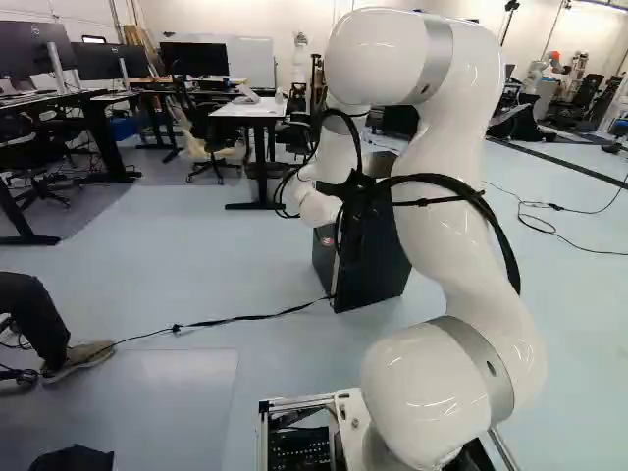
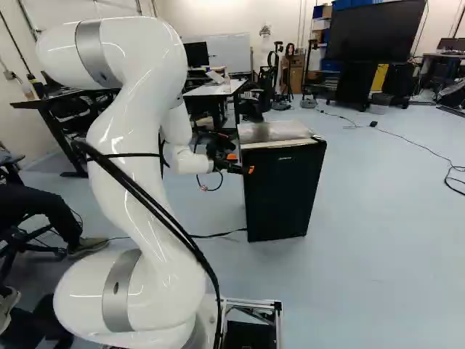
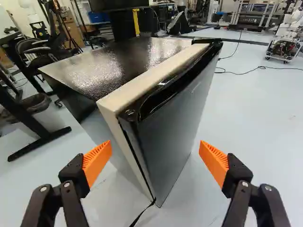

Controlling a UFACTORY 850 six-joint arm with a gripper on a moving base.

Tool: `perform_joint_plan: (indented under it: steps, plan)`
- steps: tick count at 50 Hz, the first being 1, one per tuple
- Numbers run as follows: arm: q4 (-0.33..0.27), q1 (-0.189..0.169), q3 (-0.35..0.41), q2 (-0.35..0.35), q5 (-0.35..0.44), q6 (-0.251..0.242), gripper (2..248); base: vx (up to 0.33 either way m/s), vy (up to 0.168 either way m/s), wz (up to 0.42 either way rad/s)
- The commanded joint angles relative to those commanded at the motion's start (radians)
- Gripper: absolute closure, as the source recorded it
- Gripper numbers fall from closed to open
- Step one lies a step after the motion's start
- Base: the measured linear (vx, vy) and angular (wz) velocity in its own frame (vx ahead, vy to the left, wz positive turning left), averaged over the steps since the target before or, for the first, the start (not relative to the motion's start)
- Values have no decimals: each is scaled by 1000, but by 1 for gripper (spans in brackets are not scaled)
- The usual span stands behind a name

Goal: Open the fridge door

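1. We see one small, upright black fridge (image 3: 113,66) with a textured top, pale edging and one dark door (image 3: 177,118), closed.
2. It stands on the floor (image 2: 385,218), far side of our arm, right of our one gripper (image 2: 240,163).
3. Our two orange-padded fingers (image 3: 97,161) stand wide apart.

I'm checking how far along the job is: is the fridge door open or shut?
Shut. In the wrist view, the fridge door lies flat along the front of the cabinet, and none of the inside shows.
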Motion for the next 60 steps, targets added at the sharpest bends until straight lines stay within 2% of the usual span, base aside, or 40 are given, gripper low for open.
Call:
perform_joint_plan:
  steps: [60]
  plan:
    - [0, -2, -23, -15, 0, 0, 3, 0, 0, 0]
